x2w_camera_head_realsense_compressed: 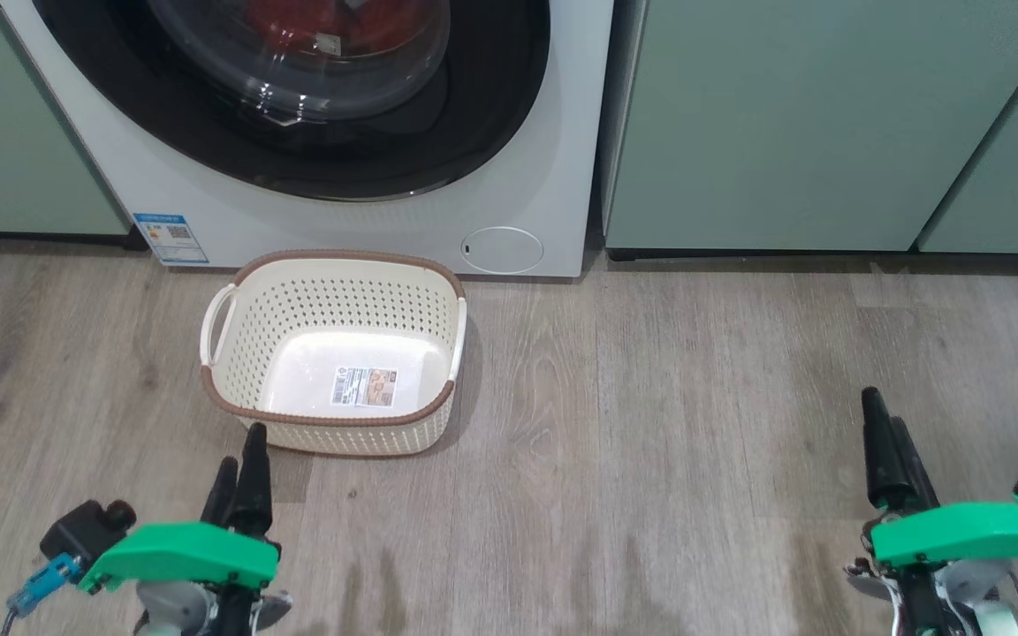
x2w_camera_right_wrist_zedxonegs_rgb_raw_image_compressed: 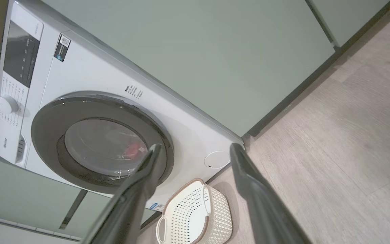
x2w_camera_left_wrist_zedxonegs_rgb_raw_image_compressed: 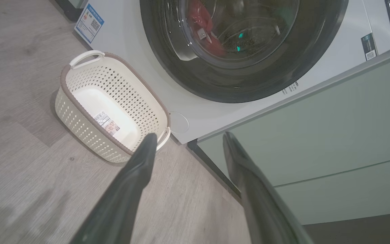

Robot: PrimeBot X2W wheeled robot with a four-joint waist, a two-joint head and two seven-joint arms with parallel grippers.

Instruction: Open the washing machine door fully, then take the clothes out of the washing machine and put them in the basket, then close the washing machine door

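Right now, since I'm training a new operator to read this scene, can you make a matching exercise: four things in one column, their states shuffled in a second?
Column one:
1. washing machine door
2. clothes
3. basket
4. left gripper

Column two:
A. empty
B. closed
C. open, holding nothing
D. red, shut inside

Pairs: 1-B, 2-D, 3-A, 4-C
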